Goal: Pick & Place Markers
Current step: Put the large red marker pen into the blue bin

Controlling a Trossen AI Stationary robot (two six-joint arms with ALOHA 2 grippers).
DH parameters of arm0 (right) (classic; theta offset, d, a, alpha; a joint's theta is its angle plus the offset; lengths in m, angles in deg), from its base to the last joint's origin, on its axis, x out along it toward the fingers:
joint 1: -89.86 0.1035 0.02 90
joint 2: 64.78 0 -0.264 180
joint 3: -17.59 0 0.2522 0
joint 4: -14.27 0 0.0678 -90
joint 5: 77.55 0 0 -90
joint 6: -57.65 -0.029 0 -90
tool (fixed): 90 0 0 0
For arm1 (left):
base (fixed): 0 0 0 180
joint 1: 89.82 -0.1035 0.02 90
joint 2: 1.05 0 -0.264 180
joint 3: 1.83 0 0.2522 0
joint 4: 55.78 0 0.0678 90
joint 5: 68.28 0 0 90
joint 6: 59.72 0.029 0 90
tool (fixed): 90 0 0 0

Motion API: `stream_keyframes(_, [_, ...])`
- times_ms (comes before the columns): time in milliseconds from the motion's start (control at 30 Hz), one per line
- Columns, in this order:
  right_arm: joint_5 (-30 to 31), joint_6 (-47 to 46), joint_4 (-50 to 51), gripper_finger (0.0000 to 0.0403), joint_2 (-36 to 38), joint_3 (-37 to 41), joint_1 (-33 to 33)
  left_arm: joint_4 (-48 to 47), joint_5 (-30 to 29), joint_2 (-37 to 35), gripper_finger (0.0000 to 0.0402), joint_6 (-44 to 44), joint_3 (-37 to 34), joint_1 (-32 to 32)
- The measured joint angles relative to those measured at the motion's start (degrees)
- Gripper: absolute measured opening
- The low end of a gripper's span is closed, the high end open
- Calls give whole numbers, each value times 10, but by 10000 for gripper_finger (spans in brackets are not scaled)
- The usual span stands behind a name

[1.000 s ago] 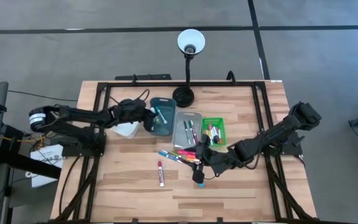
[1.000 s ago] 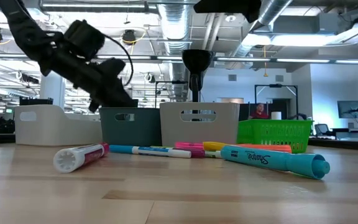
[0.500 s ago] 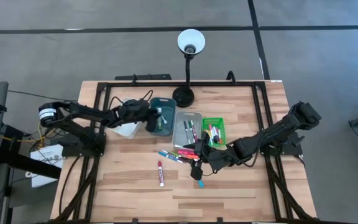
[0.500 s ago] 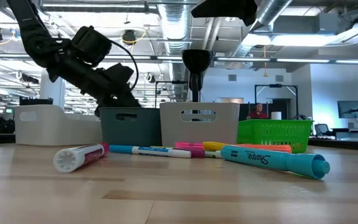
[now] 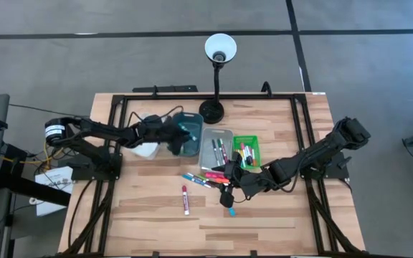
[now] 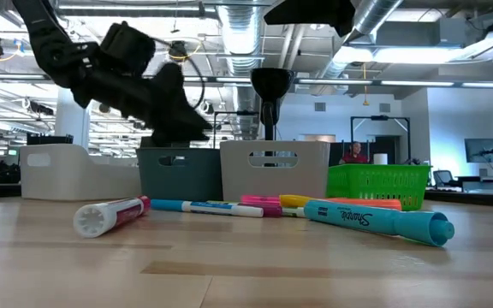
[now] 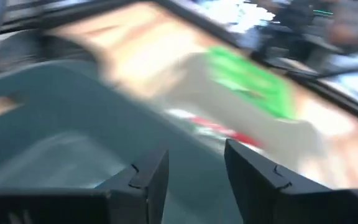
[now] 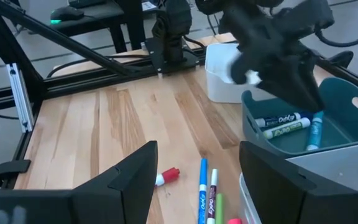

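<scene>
Table: we log a wooden table (image 5: 264,222) with a black frame and a desk lamp (image 5: 219,50) at its far edge.
Trays: we count four side by side: white tray (image 5: 147,150), teal tray (image 5: 190,143), grey tray (image 5: 208,153), green tray (image 5: 255,149).
Left gripper: we find the left gripper (image 5: 176,137) above the teal tray's near-left part; in the left wrist view its fingers (image 7: 146,177) stand spread with a gap between them and nothing held.
Right gripper: we place the right gripper (image 5: 229,188) high over the table by the loose pile; in the right wrist view its fingers (image 8: 132,174) are wide apart and empty.
Markers, in teal tray: we see three, two white-barrelled and one blue marker (image 8: 314,130), lying on the tray floor.
Markers, in grey and green trays: we note several in each; the count is unclear.
Markers, loose: we record a cluster of loose markers (image 5: 205,178) on the table in front of the grey tray, just beside the right gripper.
Markers, apart: a red-capped marker (image 5: 186,200) lies alone nearer the front edge; a light blue Sharpie (image 6: 375,222) lies close to the low camera.
Room: we see a person (image 6: 359,153) far behind the table.
</scene>
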Motion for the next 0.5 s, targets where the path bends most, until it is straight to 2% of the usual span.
stream_keyframes(100, [0, -1, 0, 216, 0, 0, 0, 10, 57, -18, 143, 35, 0, 42])
stream_keyframes(200, [0, -1, 0, 216, 0, 0, 0, 8, 86, -45, 135, 84, 0, 101])
stream_keyframes(367, [0, -1, 0, 216, 0, 0, 0, -2, 96, -68, 132, 183, 0, 212])
stream_keyframes(500, [0, -1, 0, 216, 0, 0, 0, -27, 95, -47, 132, 227, 0, 280])
